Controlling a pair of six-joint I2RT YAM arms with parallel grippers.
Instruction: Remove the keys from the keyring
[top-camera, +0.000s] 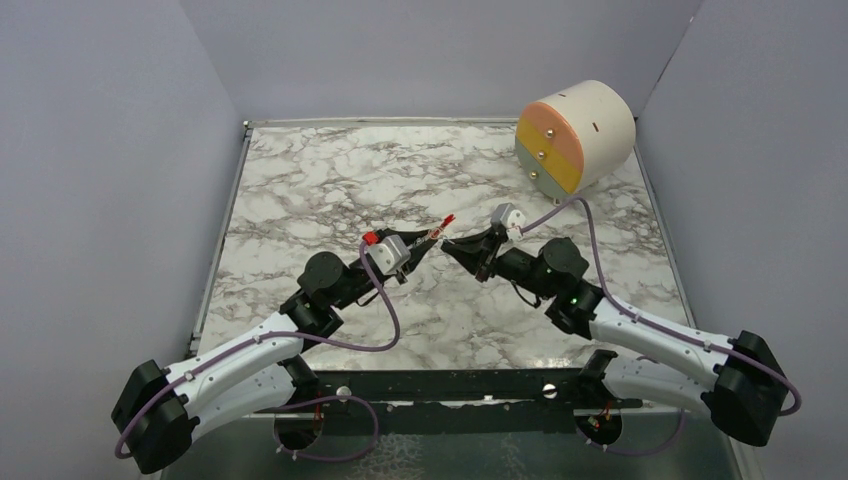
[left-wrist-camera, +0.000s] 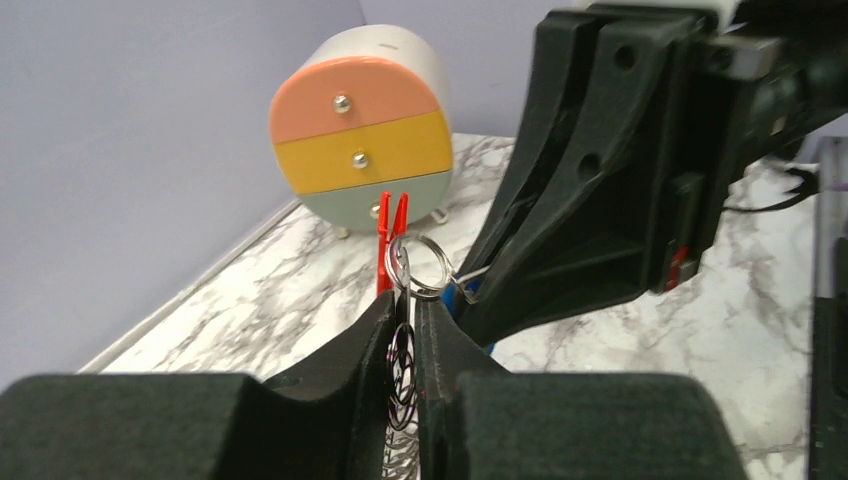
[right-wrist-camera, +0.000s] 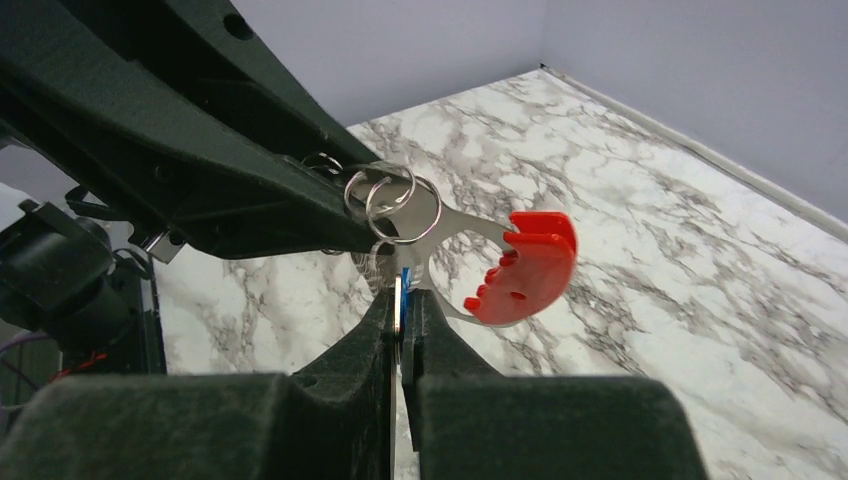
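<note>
Key bunch held between both grippers, over the veined marble table (top-camera: 300, 180)

The right gripper (right-wrist-camera: 402, 300) is closed flat on the thin blue-headed key (right-wrist-camera: 403, 285), which is pinched at its fingertips. The left gripper (left-wrist-camera: 408, 312) is set narrow, with silvery wire split rings (right-wrist-camera: 372, 200) lodged between and just beyond its fingertips — a firm clamp cannot be confirmed. The keyring (right-wrist-camera: 525, 265) — glossy red, curved — is seen just beside the right fingertips, adjoining the rings.
</note>
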